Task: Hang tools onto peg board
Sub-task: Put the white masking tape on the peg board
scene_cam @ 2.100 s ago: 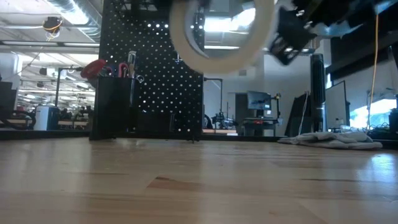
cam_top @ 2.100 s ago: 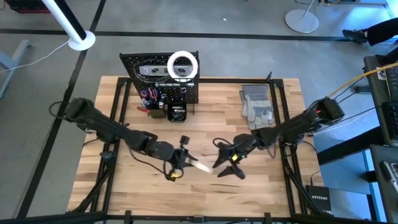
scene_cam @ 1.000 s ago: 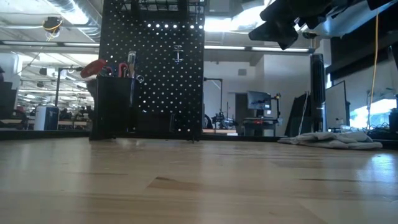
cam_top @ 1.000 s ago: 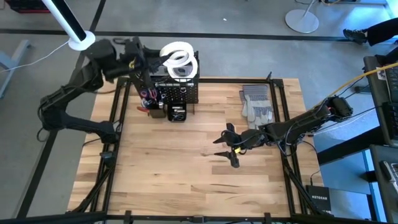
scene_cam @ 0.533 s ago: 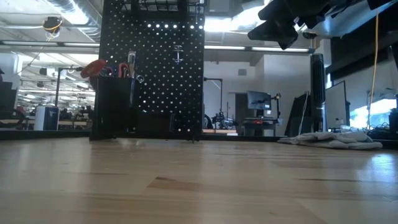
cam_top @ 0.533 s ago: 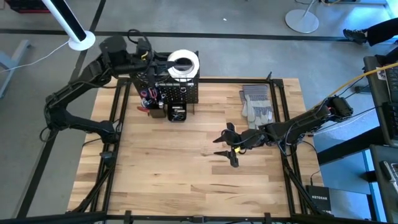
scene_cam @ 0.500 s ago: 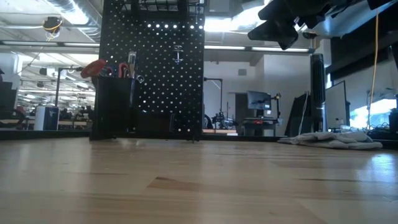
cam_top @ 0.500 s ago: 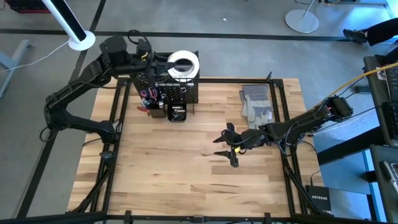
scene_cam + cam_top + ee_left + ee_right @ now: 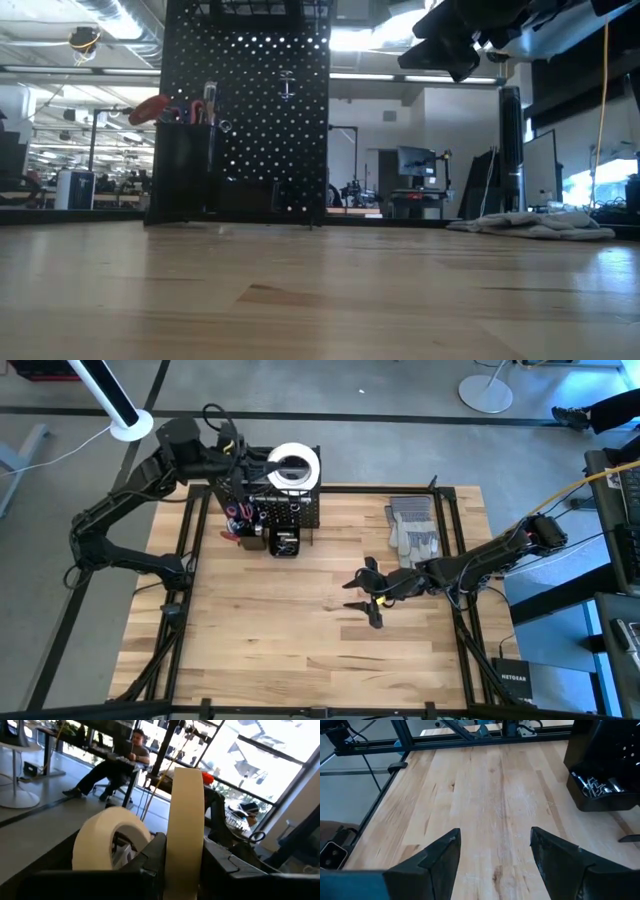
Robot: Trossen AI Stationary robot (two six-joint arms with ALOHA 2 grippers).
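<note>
- The pale wooden slatted table (image 9: 300, 650) is carrying everything, with the two dark arms reaching in from its left and right sides
- The upright black perforated metal peg board (image 9: 290, 510) is standing at the table's far edge, left of centre; in the low view (image 9: 245, 110) small black bins are sitting on its front
- The left gripper (image 9: 243, 460) is reaching up to the top edge of the peg board, well above the table; its fingers (image 9: 150, 860) are clamping a white ring-shaped tape roll (image 9: 186, 825) across its band
- From above, the white ring-shaped tape roll (image 9: 293, 465) is showing as a ring right at the top of the peg board
- A second white roll (image 9: 107, 837) is showing just beside the held one in the left wrist view (whether the two are touching I cannot tell)
- The right gripper (image 9: 372, 600) is hovering over the table right of centre, its jaws spread wide with only bare wood between them (image 9: 495, 855)
- The folded grey work gloves (image 9: 413, 530) are lying near the table's far right corner, well apart from the left gripper
- Red-handled hand tools (image 9: 238, 515) are sitting in a bin on the board's left side, their handles sticking up (image 9: 150, 108)
</note>
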